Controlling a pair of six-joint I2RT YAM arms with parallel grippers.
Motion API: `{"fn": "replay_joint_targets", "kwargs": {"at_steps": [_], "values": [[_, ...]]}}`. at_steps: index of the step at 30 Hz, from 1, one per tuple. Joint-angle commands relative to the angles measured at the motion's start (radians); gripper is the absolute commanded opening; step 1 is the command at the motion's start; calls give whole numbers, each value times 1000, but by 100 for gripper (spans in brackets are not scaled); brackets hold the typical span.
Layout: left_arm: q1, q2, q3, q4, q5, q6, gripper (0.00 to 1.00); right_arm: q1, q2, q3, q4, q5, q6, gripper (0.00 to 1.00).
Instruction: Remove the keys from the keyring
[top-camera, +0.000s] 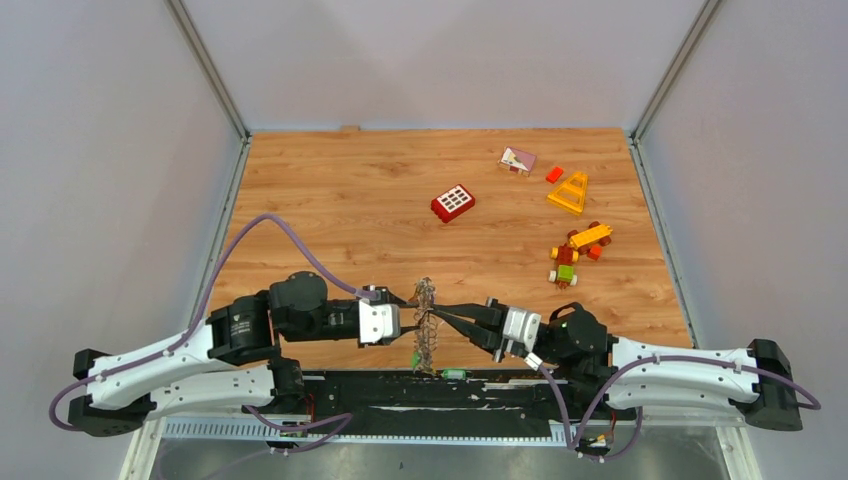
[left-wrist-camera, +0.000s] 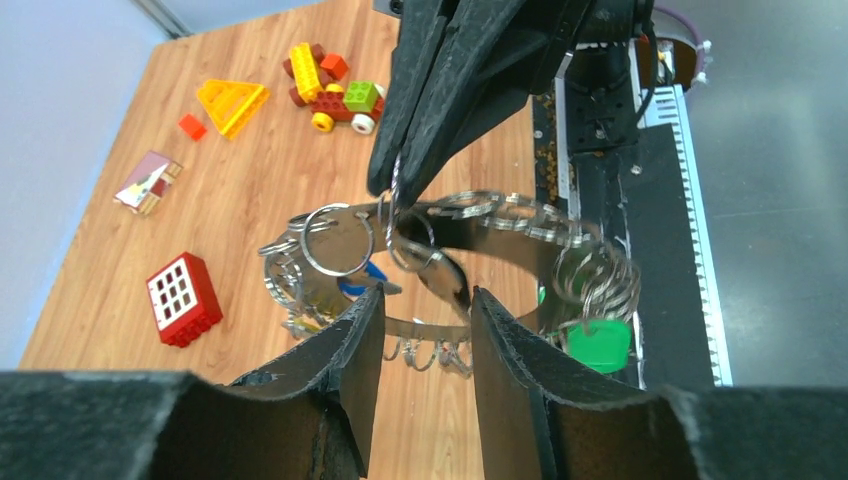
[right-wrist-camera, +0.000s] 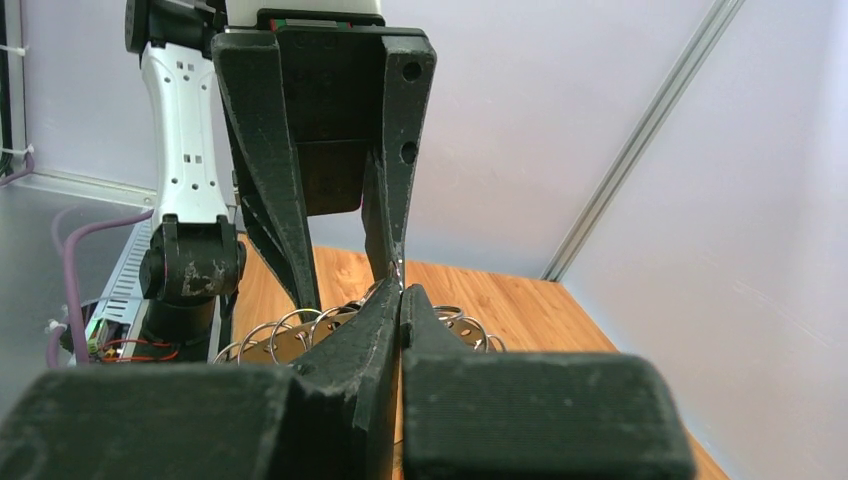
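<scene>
Left wrist view: the left gripper (left-wrist-camera: 425, 335) is open about halfway and holds nothing. The keyring (left-wrist-camera: 500, 240) hangs in the air just past its fingers (left-wrist-camera: 345, 350), in the middle of the frame. The keys (left-wrist-camera: 292, 285) are bunched all around it. The right gripper (left-wrist-camera: 392, 190) reaches in from the top, shut tight on the ring's edge. It may be nipping only a small loop; it is too crowded to tell. Lots of keys are on the ring, so the job looks far from done. Next the left gripper should close on one key and work it off. Both arms are held well above the table, pointing at each other.
</scene>
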Motion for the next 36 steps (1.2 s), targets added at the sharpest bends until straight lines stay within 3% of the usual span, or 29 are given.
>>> {"fn": "replay_joint_targets", "kwargs": {"at_steps": [1,8,16,36], "values": [[-1,-46,7,29,-45,3,45,6,-38,11,58,10,-14,0],[-2,-101,-8,86,-73,10,45,5,-38,16,41,0,-12,0],[-1,-168,-98,259,11,7,41,5,-18,27,47,-5,-8,0],[-2,-125,-124,298,42,-38,37,5,5,46,22,-34,-8,0]]}}
